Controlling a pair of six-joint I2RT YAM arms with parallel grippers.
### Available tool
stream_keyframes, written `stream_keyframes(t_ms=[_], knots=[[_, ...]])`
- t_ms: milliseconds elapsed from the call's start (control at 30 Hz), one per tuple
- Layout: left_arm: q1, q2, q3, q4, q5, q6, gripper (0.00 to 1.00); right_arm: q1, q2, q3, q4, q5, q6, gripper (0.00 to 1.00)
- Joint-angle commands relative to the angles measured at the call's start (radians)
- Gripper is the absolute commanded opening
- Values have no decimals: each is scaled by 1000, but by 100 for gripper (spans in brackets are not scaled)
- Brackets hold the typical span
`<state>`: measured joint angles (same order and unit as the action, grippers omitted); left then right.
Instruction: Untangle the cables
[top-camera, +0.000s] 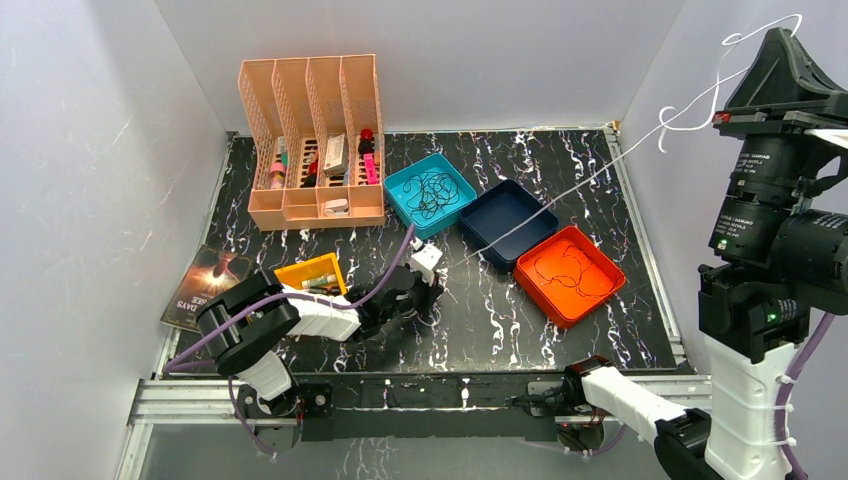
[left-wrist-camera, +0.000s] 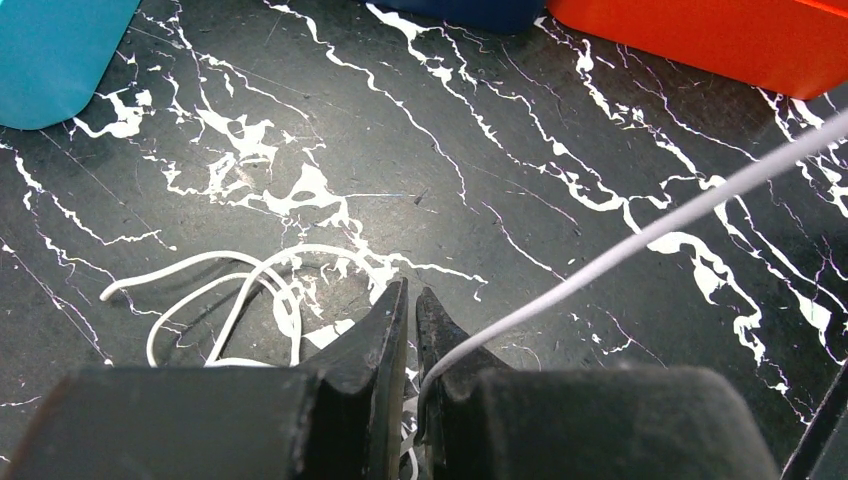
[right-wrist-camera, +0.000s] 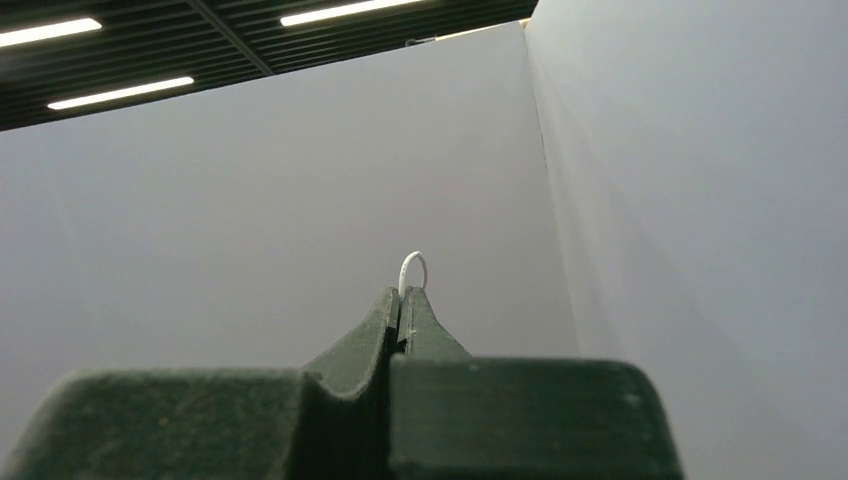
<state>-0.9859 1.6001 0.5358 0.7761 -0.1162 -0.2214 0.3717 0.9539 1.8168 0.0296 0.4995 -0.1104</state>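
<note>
From above, the teal tray (top-camera: 392, 186) sits at the middle of the marbled table (top-camera: 480, 330) and holds a loose tangle of black cables (top-camera: 432, 194). Just right of the teal tray is a navy tray (top-camera: 470, 222). Further right of that is an orange tray (top-camera: 520, 272) with a thin dark cable (top-camera: 570, 268) lying in loops inside it. A peach organizer (top-camera: 310, 100) stands just left of the teal tray. The left gripper (top-camera: 432, 262) is low over the table, close in front of the teal tray. From it a white cable (top-camera: 610, 161) runs taut, up and away to the right, crossing over the navy tray. It reaches the right gripper (top-camera: 776, 38), which is raised far above and right of the teal tray, with curls of cable around its tip. In the left wrist view a corner of the teal tray (left-wrist-camera: 50, 60) shows at upper left, and the left gripper (left-wrist-camera: 412, 300) has its fingers pressed almost together. The white cable (left-wrist-camera: 650, 232) comes out from between them and stretches off to the right. Slack white loops (left-wrist-camera: 250, 275) lie on the table in front of the fingers on the teal tray's side. They are probably the same cable, though the join is hidden under the fingers. In the right wrist view the right gripper (right-wrist-camera: 402, 300) points at a bare wall, its fingers pinched tight on the white cable (right-wrist-camera: 412, 262). A small arc of the cable pokes out just past the fingertips.
</note>
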Motion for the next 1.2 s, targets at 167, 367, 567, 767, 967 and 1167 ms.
stream_keyframes(t_ms=[167,367,567,767,967,1167], knots=[[-4,14,14,-11,-8,-10,8,4,49,126,167,23,-104,0],[-4,17,15,-16,-14,-16,8,11,89,221,210,26,-176,0],[-4,18,10,-20,-20,-20,9,36,120,302,245,22,-239,0],[-4,15,13,-20,-23,-26,10,62,115,291,216,5,-220,0],[-5,-9,48,-82,-27,-28,13,68,117,224,180,7,-188,0],[-4,-75,92,-167,-42,-26,21,70,163,219,112,-17,-157,0]])
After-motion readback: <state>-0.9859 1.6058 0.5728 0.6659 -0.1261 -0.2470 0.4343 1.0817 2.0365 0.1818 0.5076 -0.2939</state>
